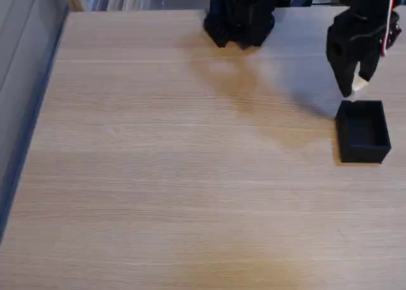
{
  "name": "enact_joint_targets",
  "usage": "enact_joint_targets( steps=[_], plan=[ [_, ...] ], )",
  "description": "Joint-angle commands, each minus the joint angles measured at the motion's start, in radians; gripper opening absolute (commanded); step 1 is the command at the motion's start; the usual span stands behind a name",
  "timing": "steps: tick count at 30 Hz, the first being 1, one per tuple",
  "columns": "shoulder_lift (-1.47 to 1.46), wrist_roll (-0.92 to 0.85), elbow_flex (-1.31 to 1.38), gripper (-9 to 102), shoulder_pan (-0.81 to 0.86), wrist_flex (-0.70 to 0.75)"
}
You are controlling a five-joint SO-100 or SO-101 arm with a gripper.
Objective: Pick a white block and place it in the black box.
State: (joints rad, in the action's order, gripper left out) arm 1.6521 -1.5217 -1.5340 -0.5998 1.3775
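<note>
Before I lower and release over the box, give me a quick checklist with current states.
1. White block held in the pincer: ok, a pale piece shows between the fingertips.
2. Black box upright, opening facing up: ok.
3. Box interior free of other items: ok, it looks dark and bare.
4. Pincer centred over the opening: not ok, it hangs above the box's far left corner.
5. Block's height above the rim: cannot tell from the fixed view.
6. Table around the box unobstructed: ok.
</note>
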Motion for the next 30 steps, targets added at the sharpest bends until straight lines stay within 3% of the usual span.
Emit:
enact_joint_targets(
  steps=[1, 12, 15, 17, 21, 26, 30],
  plan=[
    [-0.104, -0.011, 0.11, 0, 0.014, -0.014],
    [-0.302, 0.049, 0.278, 1, 0.014, 0.0],
    [-0.311, 0.097, 0.282, 7, 0.014, -0.018],
    [-0.311, 0.184, 0.282, 18, 0.014, -0.04],
    [-0.298, 0.213, 0.278, 24, 0.011, -0.048],
    [-0.244, 0.252, 0.255, 25, 0.026, -0.052],
    [-0.101, 0.238, 0.12, 15, 0.08, -0.081]
  ],
)
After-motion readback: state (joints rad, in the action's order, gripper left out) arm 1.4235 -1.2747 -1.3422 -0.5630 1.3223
